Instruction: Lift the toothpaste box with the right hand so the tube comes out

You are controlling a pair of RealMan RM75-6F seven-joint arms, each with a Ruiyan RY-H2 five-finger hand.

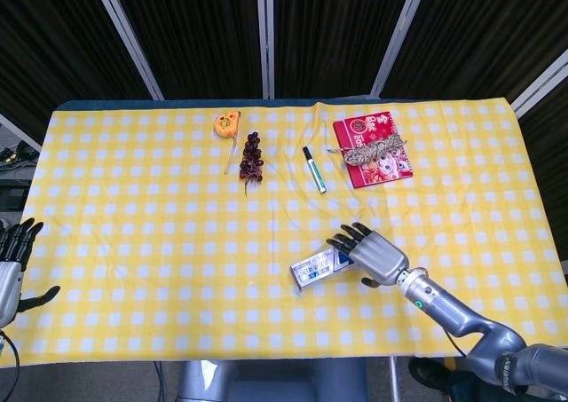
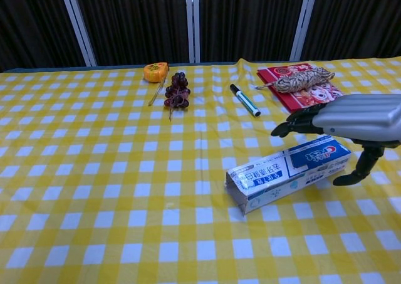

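Observation:
The white and blue toothpaste box (image 1: 317, 266) (image 2: 282, 171) lies flat on the yellow checked cloth, its open end toward the table's front left. The tube is hidden from view. My right hand (image 1: 373, 253) (image 2: 351, 124) hovers over the box's blue right end, palm down, fingers spread and thumb hanging beside the box; in the chest view there is a gap between hand and box. At the table's front left edge my left hand (image 1: 12, 264) is held upright with fingers apart and nothing in it.
Along the back of the table lie an orange tape measure (image 1: 227, 122), a bunch of dark grapes (image 1: 251, 157), a green marker (image 1: 314, 169) and a red booklet (image 1: 373, 148) with a coil of rope (image 2: 301, 80) on it.

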